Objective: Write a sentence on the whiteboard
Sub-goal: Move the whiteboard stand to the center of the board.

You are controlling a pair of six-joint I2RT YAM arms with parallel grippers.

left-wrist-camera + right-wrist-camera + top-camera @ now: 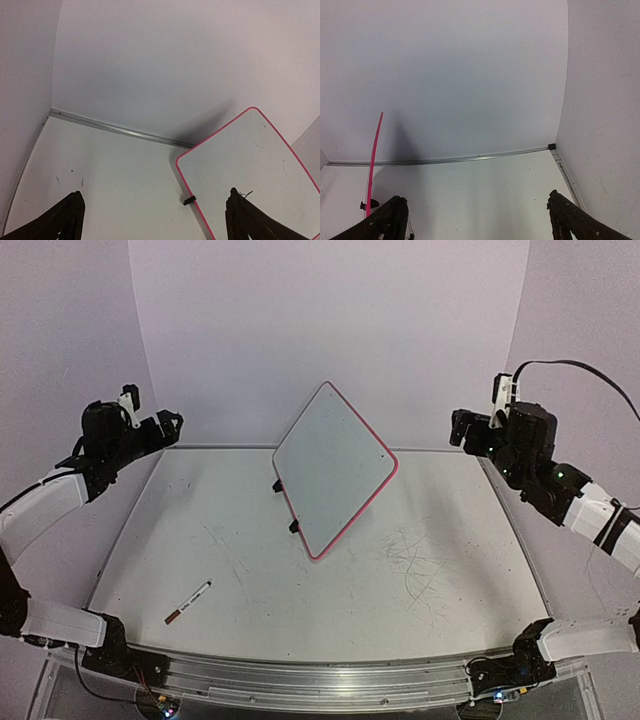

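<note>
The whiteboard [333, 466], white with a red-pink frame, stands tilted on two small black clip feet at the back middle of the table. No written sentence shows on it. It also shows in the left wrist view [250, 165], and edge-on in the right wrist view [374, 155]. A marker [188, 602] with a white barrel and a dark red cap lies flat near the front left. My left gripper [168, 426] is open and empty, raised at the far left. My right gripper [460, 430] is open and empty, raised at the far right.
The grey-white tabletop [420, 560] carries faint grey scribble scratches to the right of the board. A metal rail [115, 129] runs along the back edge below the pale wall. The table's back right corner [551, 146] shows in the right wrist view.
</note>
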